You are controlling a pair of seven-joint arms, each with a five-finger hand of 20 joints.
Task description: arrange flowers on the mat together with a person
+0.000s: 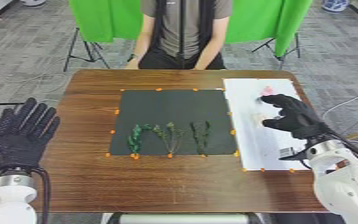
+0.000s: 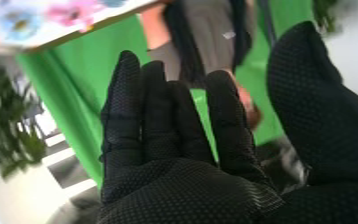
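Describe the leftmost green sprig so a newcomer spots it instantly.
On the brown wooden table, find the dark mat, left of the white sheet in the head view. Green sprigs lie along its near half. The leftmost sprig looks leafier and denser than its thin-stemmed neighbours.

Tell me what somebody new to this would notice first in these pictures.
Probably the bright green cloth hanging beyond the far edge of the brown table. Next comes the dark mat in the middle, with green sprigs on its near half. Then the black-gloved right hand over the white sheet to the mat's right, near a pink flower.
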